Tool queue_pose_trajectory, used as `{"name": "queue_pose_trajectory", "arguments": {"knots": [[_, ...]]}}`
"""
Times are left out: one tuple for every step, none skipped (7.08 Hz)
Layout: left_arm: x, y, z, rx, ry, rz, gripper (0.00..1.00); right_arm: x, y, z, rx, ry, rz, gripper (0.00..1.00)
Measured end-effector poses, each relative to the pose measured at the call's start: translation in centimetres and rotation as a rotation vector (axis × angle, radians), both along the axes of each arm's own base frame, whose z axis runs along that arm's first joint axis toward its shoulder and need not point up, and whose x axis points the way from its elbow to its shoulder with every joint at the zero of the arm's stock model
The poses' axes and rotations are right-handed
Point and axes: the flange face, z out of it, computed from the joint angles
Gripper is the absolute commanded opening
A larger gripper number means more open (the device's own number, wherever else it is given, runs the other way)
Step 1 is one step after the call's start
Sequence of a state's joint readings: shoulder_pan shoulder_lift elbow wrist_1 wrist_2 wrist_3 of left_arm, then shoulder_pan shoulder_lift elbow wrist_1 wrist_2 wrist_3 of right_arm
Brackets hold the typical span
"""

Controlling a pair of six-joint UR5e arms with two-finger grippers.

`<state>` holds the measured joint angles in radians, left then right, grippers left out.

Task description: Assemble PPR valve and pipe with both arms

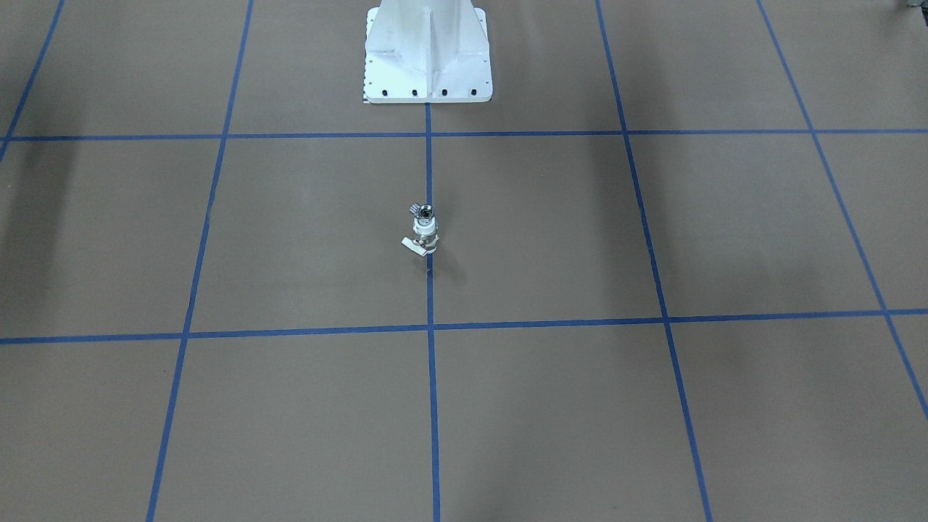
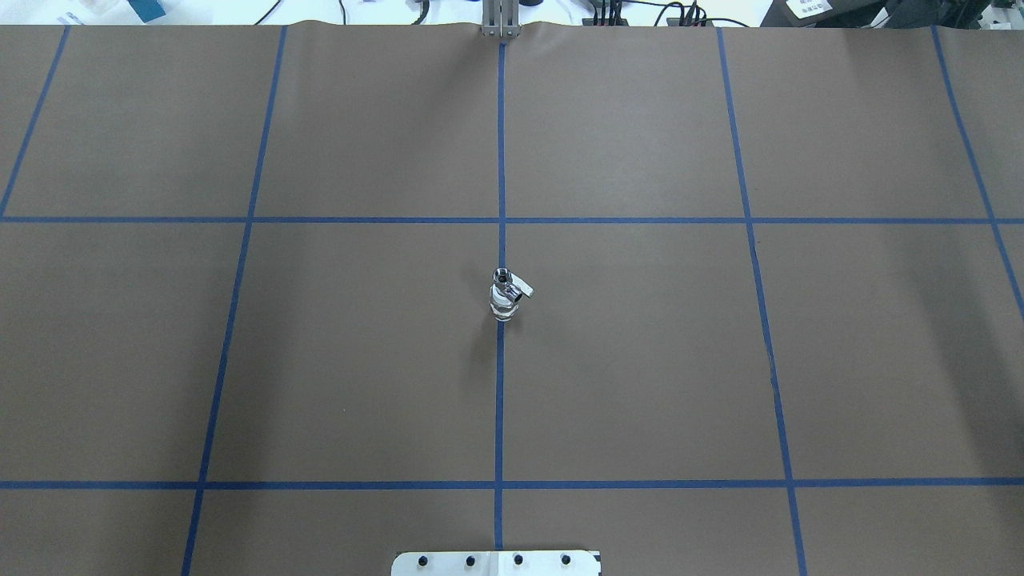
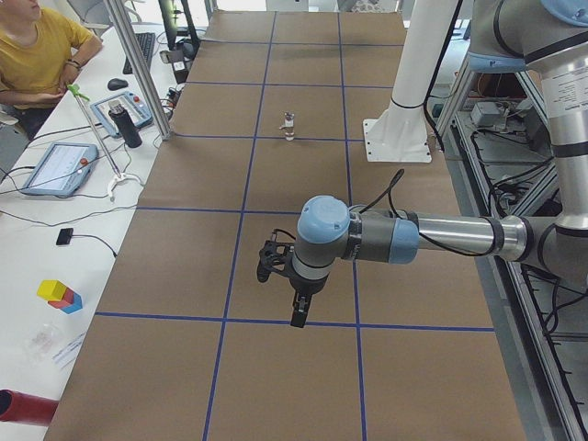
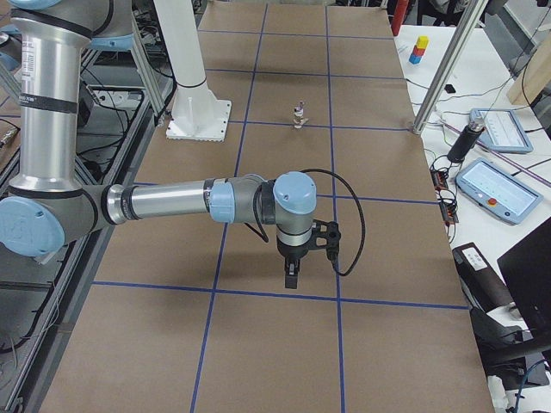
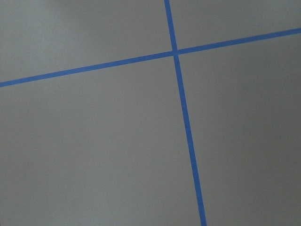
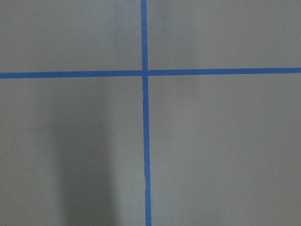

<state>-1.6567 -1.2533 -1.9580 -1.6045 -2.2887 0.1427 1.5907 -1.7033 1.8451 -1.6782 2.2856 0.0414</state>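
PPR valve [image 1: 423,239] upright on table [image 1: 290,254] | pipe [image 1: 425,212] atop valve | pedestal [image 1: 428,51] nearer robot

Blue tape lines [image 2: 500,400] are crossing a brown paper-covered table [image 2: 360,360] in a grid. Beside this table, a person in a yellow shirt [image 3: 37,50] is sitting at a white desk [image 3: 37,239], where a black cylindrical bottle [image 3: 128,126] is standing just off the table's edge, with a grey touchscreen pendant [image 3: 57,168] and small yellow, red and blue blocks [image 3: 60,295] lying farther from it.

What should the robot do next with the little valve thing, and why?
Probably just stay back: the pipe already seems seated atop the upright PPR valve, with the left tool and right tool hanging well away from it, so likely nothing is left to join.
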Motion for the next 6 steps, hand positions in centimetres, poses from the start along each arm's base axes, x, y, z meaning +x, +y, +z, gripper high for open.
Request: {"name": "queue_pose_trajectory", "arguments": {"knots": [[0.00, 0.00, 0.04, -0.001, 0.000, 0.000, 1.00, 0.00, -0.01, 0.00, 0.001, 0.000, -0.001, 1.00], [0.00, 0.01, 0.06, -0.001, 0.000, 0.000, 1.00, 0.00, -0.02, 0.04, 0.002, 0.000, -0.003, 1.00], [-0.01, 0.01, 0.06, -0.001, 0.000, 0.000, 1.00, 0.01, -0.02, 0.07, 0.004, 0.001, -0.006, 1.00], [-0.01, 0.04, 0.11, -0.002, 0.000, 0.000, 1.00, 0.01, -0.01, 0.08, 0.005, 0.002, -0.007, 1.00], [-0.01, 0.06, 0.14, -0.002, 0.000, 0.000, 1.00, 0.01, 0.03, 0.15, 0.005, 0.002, -0.008, 1.00], [0.00, 0.09, 0.17, -0.004, 0.000, 0.000, 1.00, 0.01, 0.11, 0.26, 0.002, 0.002, -0.008, 1.00]]}}
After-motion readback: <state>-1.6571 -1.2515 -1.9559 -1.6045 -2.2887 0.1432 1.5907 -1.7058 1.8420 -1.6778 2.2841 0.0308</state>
